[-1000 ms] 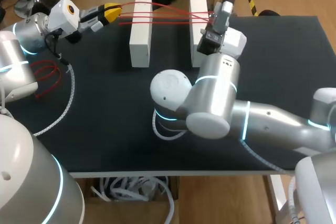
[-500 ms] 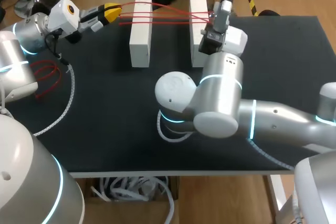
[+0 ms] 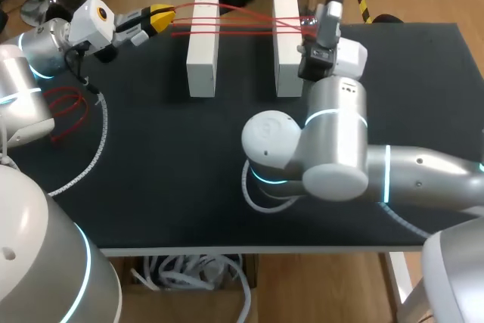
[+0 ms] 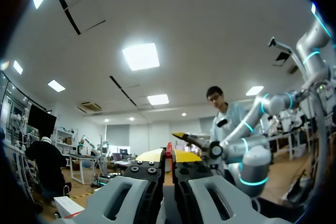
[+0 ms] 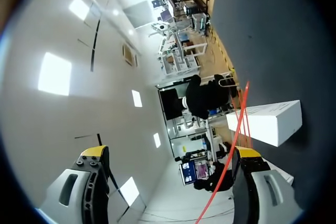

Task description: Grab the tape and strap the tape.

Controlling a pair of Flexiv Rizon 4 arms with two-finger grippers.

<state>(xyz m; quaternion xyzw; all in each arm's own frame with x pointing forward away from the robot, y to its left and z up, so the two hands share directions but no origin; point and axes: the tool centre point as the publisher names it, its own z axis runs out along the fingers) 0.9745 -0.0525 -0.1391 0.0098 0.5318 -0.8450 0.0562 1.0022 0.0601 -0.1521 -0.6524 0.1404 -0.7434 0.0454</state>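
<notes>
Red tape (image 3: 246,20) across white blocks (image 3: 203,51); left gripper (image 3: 162,17) tight on it, right gripper (image 5: 169,152) agape.

Robotics lab, test bench. Evidence: two silver robot arms with glowing blue joint rings, left arm (image 3: 34,58) and right arm (image 3: 333,156), working over a black table (image 3: 151,179). Spiral-wrapped cable (image 3: 97,145) lies loose. Red tape (image 3: 242,20) is strung across plain white blocks (image 3: 203,43).

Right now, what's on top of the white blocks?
Just red tape strands cross the tops of the left block and the right block. The right arm hides part of that block's right side.
</notes>
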